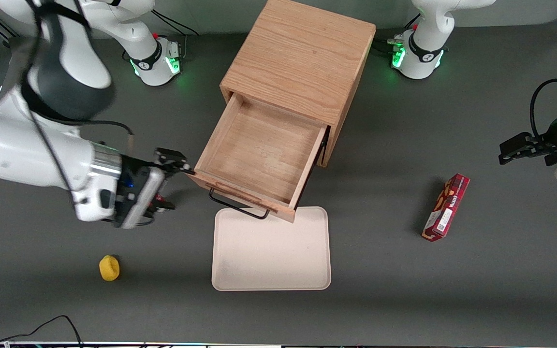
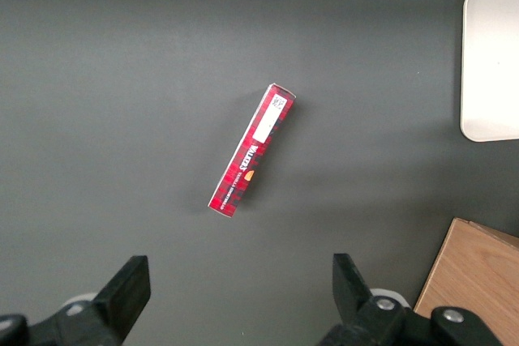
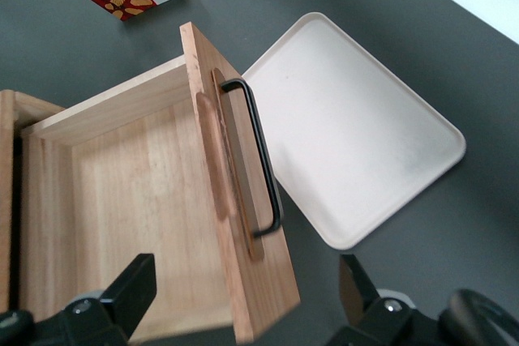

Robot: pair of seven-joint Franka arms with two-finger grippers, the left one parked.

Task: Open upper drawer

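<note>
The upper drawer (image 1: 259,154) stands pulled well out of the wooden cabinet (image 1: 302,58), its inside bare, its black handle (image 1: 237,205) hanging over the edge of the cream tray (image 1: 271,261) nearer the front camera. The pincer (image 1: 172,181) hovers just beside the drawer's front corner, toward the working arm's end of the counter (image 1: 501,290), fingers spread, holding nothing. A red box (image 1: 445,208) lies toward the parked arm's end; a yellow lump (image 1: 109,268) lies nearer the camera than the pincer.

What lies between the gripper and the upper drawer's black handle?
The end of the drawer's wooden front. In the front view the open gripper hangs beside the pulled-out upper drawer, clear of its handle; the right wrist view also shows the wooden front between them.
</note>
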